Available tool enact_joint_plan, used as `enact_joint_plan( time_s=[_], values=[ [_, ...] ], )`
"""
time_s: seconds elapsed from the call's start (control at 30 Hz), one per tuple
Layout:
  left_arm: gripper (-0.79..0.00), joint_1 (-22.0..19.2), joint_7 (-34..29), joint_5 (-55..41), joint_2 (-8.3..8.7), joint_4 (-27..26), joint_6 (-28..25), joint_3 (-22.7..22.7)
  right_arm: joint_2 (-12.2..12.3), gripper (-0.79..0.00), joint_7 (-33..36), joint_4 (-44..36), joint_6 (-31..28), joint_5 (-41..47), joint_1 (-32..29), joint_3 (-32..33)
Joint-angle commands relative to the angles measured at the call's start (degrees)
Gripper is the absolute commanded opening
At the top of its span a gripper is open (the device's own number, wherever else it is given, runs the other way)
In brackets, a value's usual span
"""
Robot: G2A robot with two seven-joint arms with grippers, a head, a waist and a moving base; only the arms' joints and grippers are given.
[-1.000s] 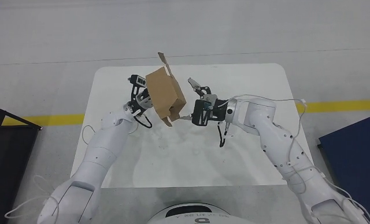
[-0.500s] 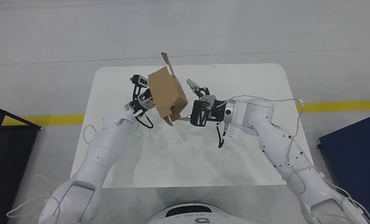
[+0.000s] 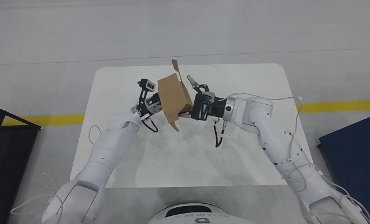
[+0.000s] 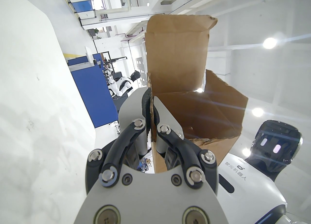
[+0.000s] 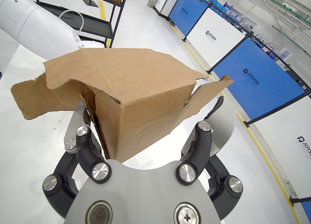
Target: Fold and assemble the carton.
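Top: carton (image 3: pixel 174 96) up off the table (image 3: pixel 115 85), sandwiched between left gripper (image 3: pixel 151 100) and right gripper (image 3: pixel 188 99). Left wrist: pinched tight on a carton (image 4: pixel 189 118) side wall, open box mouth just past the fingertips. Right wrist: spread wide, carton (image 5: pixel 136 89) corner sitting between the fingers (image 5: pixel 222 106), torn flap sticking out past one finger.

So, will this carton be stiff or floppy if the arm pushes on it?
Probably light: the left jaws pinch the carton by one thin wall. Likely bendy: its flaps look creased and torn, so a push may buckle them.
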Motion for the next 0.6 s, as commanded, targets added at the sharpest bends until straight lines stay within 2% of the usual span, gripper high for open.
enact_joint_plan(
  time_s=[0.0, 0.33, 0.43, 0.57],
  values=[
    [-0.785, 0.0, -0.7, -1.5, -0.06, 0.0, 0.7, -0.4, -0.1, 0.000, 2.0, 0.4, 1.1, -1.0, 0.4, -0.5],
    [-0.785, 0.2, -2.7, -3.4, -0.59, 1.1, 2.7, -0.9, -0.5, 0.000, 4.2, 0.0, 5.4, -2.3, 0.5, -1.3],
    [-0.785, 0.0, -2.9, -3.8, -0.68, 1.6, 2.9, -1.3, -0.3, 0.000, 3.4, -0.3, 4.0, -1.9, 0.3, -0.8],
    [-0.785, -0.1, -3.1, -4.2, -0.65, 2.1, 3.1, -2.4, 0.7, 0.000, -2.9, -0.9, -1.6, -0.7, -1.1, 2.8]
  ],
)
